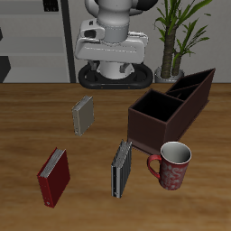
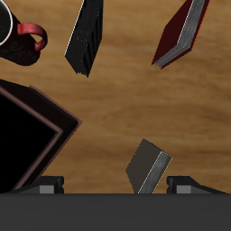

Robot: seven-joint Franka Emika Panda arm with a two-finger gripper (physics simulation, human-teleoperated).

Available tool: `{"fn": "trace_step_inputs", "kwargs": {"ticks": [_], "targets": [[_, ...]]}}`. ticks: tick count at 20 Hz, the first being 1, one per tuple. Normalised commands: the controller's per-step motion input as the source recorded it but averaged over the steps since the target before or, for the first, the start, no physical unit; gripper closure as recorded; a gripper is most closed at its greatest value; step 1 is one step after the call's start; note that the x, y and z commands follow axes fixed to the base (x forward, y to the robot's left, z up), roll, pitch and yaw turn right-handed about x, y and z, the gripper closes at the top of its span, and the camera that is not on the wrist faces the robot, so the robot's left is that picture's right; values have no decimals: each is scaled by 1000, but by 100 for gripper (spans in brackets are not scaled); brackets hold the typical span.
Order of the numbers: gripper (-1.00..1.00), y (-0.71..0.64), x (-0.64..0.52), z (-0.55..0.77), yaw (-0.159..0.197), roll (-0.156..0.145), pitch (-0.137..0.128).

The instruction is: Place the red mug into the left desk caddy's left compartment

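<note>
The red mug (image 1: 171, 165) stands upright near the table's front edge, just in front of the left desk caddy (image 1: 171, 106), with its handle toward the middle of the table. The caddy is a long dark maroon box with black compartments, lying at an angle toward the back. My gripper (image 1: 110, 45) hangs high over the back of the table, far from the mug. In the wrist view the gripper (image 2: 122, 185) is open and empty, with its fingertips (image 2: 52, 183) wide apart. The mug (image 2: 18, 41) and a caddy corner (image 2: 36, 135) show at the frame's edge.
A grey book (image 1: 83, 115) stands mid-table, also in the wrist view (image 2: 149, 167). A black book (image 1: 121, 168) stands beside the mug, seen too in the wrist view (image 2: 87, 36). A red book (image 1: 53, 177) is near the front edge. A potted plant (image 1: 180, 32) stands behind the caddy.
</note>
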Motion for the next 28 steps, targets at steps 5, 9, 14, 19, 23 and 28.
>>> {"fn": "trace_step_inputs", "kwargs": {"ticks": [5, 9, 14, 19, 23, 28], "targets": [[-100, 17, -31, -39, -15, -2, 11], [-100, 79, 11, -78, 34, 32, 14], [-100, 78, 92, -23, 2, -5, 12], [-100, 274, 340, 63, -1, -7, 2], [-100, 280, 446, 190, -6, -16, -27], [-100, 298, 405, 95, -26, 3, -20]]}}
